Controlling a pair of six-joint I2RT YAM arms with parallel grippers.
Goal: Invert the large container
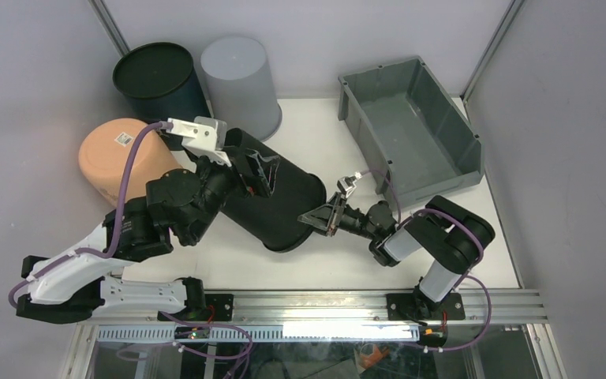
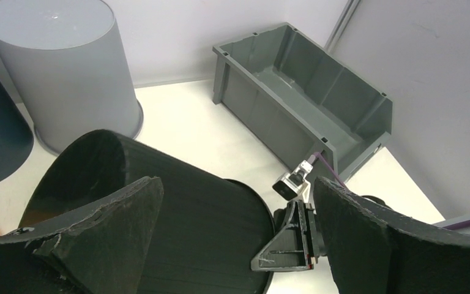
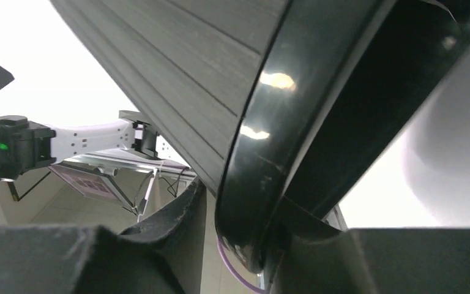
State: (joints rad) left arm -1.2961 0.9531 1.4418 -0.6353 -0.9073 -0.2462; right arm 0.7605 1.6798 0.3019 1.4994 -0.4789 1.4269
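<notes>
Item: large container, grey rectangular bin with lipped rim, 1 unit. Location: far right corner of the counter, close against the side wall, standing open side up and well apart from the left arm only. Condition: not yet turned; nothing touches it. Left end effector: fingers spread wide, poised over the base end of a black bucket that lies on its side mid-counter; nothing is held. Right end effector: set at the black bucket's mouth, and in its own wrist view the glossy rim sits between the 2 fingers. Whether they pinch the rim or stand just clear of it cannot be told. Step in hand, as judged: both arms attend the black bucket rather than the bin. Next move, as judged: the arms need to stand the black bucket upright. Markings: 1 small white sticker with barcode-like stripes on the orange bucket, too small to read. No brand or other writing can be read.
</notes>
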